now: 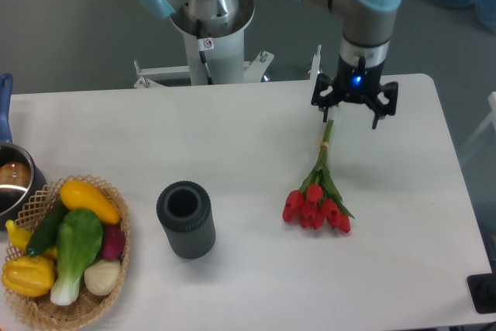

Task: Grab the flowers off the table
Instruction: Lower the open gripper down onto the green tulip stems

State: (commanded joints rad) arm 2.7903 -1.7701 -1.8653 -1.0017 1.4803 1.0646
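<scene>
While the flowers (317,196) lie flat on the white bench (232,137), right of the dark vase (186,219), the claw (350,119) hangs spread wide over their stem ends, gripping nothing. One finger (325,111) hides the stem tips, so contact is unclear.

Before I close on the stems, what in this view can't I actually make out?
- Height of the tool above the table: one overhead camera view, so no depth cue.
- Top end of the flowers stems: partly covered by the tool's left finger.
- The pot at left: cut off by the image edge.
- Inside of the vase: in shadow.
- The basket: bottom cropped by the lower edge.
</scene>
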